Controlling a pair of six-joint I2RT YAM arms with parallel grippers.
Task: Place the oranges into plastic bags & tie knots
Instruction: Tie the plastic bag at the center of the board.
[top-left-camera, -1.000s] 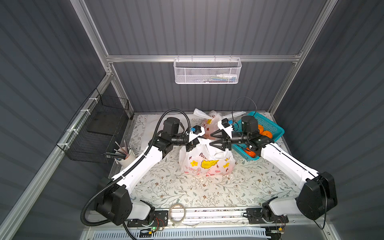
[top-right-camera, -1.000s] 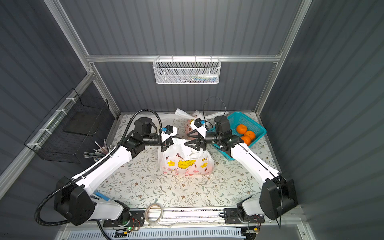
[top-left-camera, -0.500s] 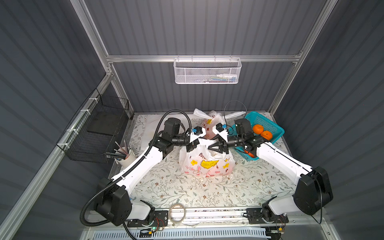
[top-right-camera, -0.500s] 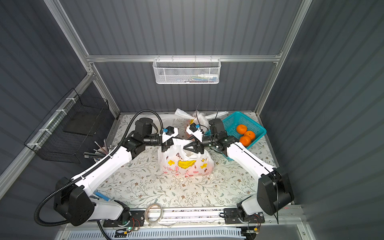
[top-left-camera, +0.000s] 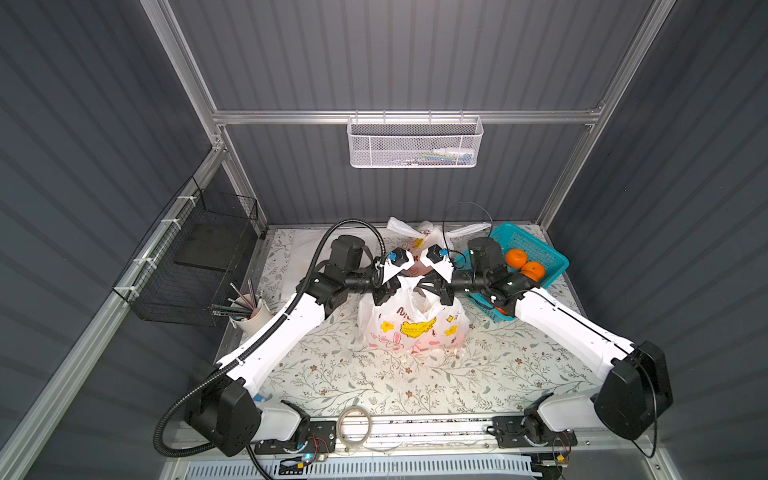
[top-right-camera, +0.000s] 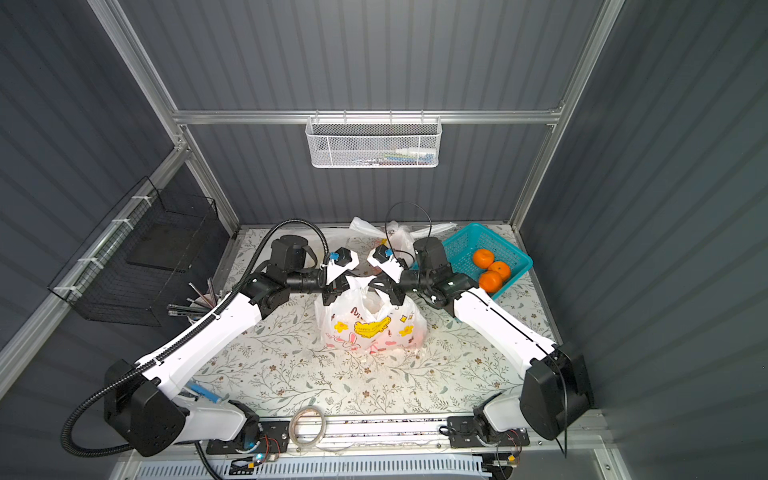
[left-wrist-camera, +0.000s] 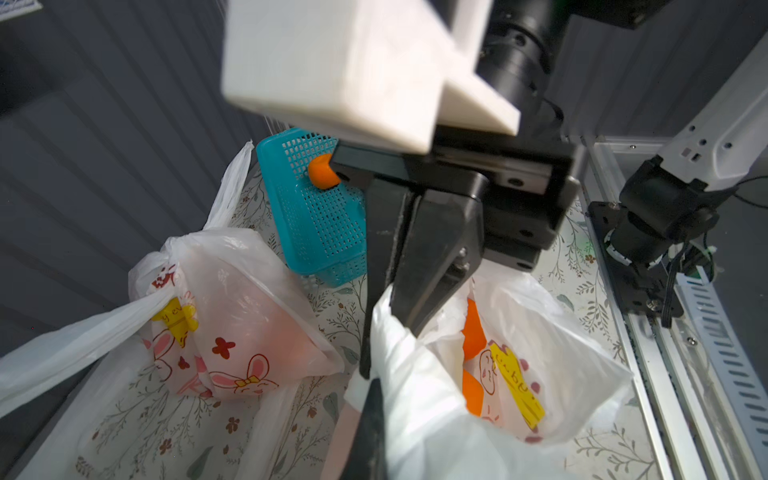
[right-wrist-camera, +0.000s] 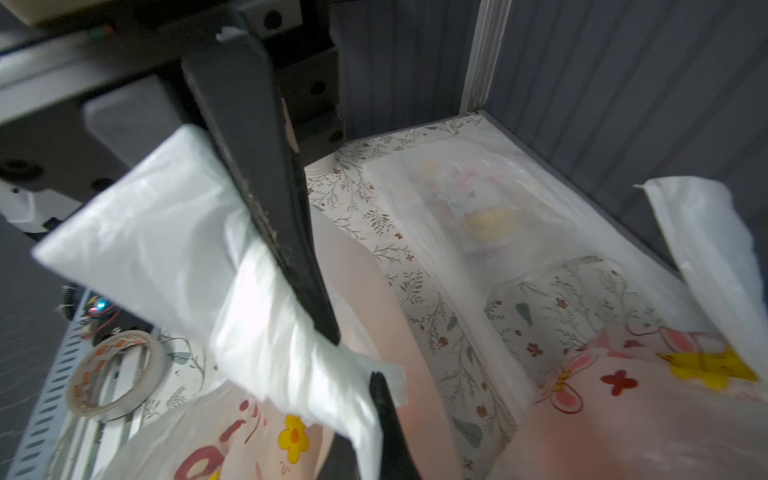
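Left fingers (top-right-camera: 332, 294) and right fingers (top-right-camera: 390, 293) pinch the printed bag (top-right-camera: 370, 330) top, at least four oranges (top-right-camera: 491, 281) in the basket (top-right-camera: 462, 248).

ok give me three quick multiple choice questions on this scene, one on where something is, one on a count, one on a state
1. Where is the basket?
A. back right corner of the table
B. front left corner
C. hung on the rear rail

2. How many oranges show in it in the top right view?
A. one
B. six
C. three

3. The right pincer is:
A. open over the basket
B. shut on the front bag
C. holding an orange

Key:
1 A, it sits at the far edge on the robot's right.
2 C, three lie close together inside it.
3 B, its tips pinch the bag's white plastic at the top.
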